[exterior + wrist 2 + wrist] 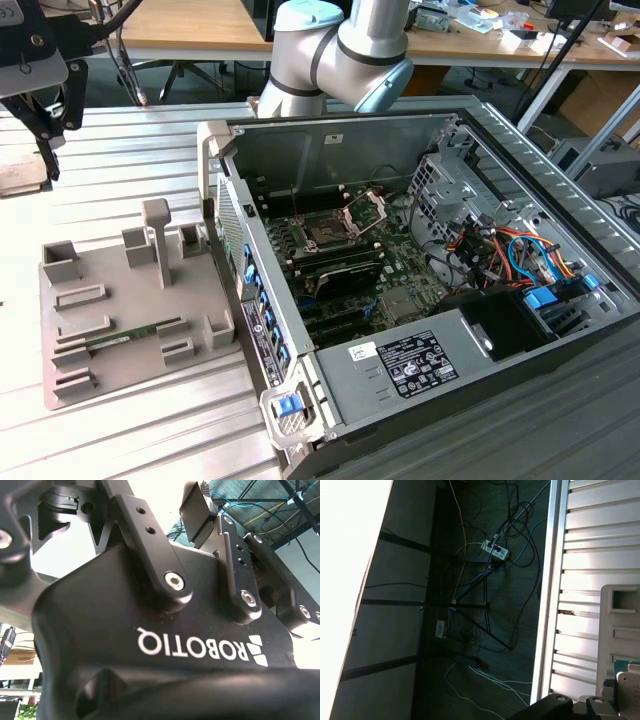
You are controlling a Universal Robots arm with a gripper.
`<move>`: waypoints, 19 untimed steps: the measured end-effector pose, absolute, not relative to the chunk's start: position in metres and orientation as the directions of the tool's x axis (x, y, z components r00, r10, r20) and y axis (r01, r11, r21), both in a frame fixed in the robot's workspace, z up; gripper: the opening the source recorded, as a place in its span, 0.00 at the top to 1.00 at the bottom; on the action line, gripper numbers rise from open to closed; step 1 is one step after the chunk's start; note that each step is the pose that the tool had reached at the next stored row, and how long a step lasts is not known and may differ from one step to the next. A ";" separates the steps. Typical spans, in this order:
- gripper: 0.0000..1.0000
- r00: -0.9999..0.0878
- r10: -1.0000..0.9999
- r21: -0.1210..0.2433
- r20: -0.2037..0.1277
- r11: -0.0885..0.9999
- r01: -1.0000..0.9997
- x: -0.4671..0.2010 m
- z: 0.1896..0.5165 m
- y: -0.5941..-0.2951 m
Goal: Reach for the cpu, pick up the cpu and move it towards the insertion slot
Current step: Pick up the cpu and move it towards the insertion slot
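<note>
The end effector (45, 130) hangs over the desk's (130, 150) far edge at the exterior view's left, with open ribbed surface around it, beyond the grey tray (120, 375). Whether it is wide or narrow I cannot tell. The slot (325, 232) lies inside the walled case (340, 150), frame raised, well apart. Where the cpu lies I cannot tell.

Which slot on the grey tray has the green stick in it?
The long slot in the tray's middle: the green stick lies along it, while the shorter slots around it look bare.

Parts tray (120, 300) exterior view's left of open case (330, 150); insertion slot (327, 232) inside case.
</note>
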State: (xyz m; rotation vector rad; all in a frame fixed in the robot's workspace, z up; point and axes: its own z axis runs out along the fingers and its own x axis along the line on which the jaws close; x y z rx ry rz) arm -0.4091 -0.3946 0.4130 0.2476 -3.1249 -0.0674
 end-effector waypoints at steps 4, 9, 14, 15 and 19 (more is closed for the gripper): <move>0.45 -0.988 -0.158 0.043 0.003 0.987 -0.157 -0.409 0.413 -0.395; 0.45 -0.987 -0.158 0.043 0.003 0.987 -0.157 -0.407 0.413 -0.395; 0.45 -0.987 -0.158 0.043 0.003 0.987 -0.157 -0.405 0.413 -0.395; 0.45 -0.988 -0.158 0.043 0.003 0.987 -0.157 -0.404 0.413 -0.395; 0.45 -0.988 -0.158 0.043 0.003 0.987 -0.157 -0.402 0.413 -0.395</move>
